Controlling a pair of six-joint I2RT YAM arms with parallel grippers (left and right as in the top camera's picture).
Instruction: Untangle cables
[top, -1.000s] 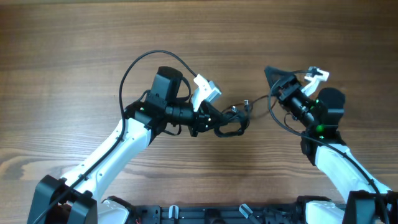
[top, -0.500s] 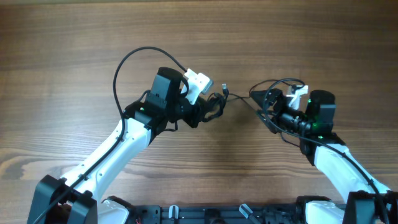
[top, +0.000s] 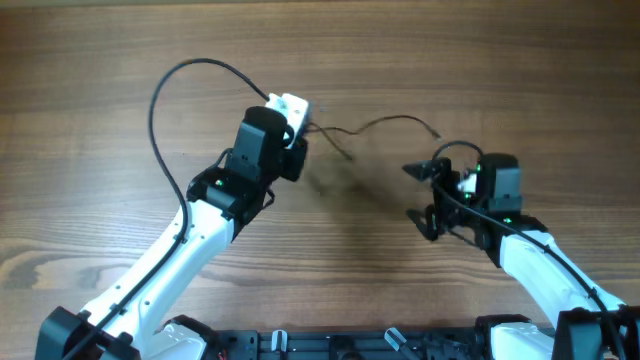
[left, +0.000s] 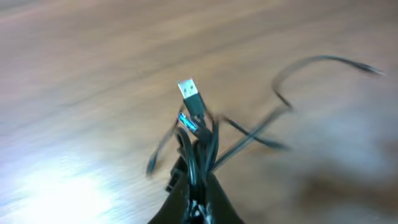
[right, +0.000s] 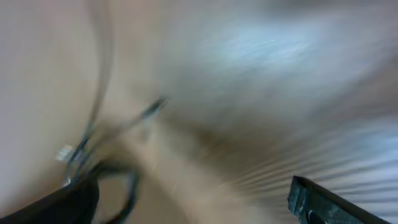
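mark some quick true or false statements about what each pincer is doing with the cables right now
1. The left pincer is clamped on a bunch of cables. True.
2. The right pincer is shut tight on a cable. False: its fingers stand wide apart, open.
3. A USB plug sticks up out of the held bunch. True.
4. The table is covered with a white cloth. False: it is bare wood.
5. One loose strand trails from the left pincer toward the right arm's side. True.
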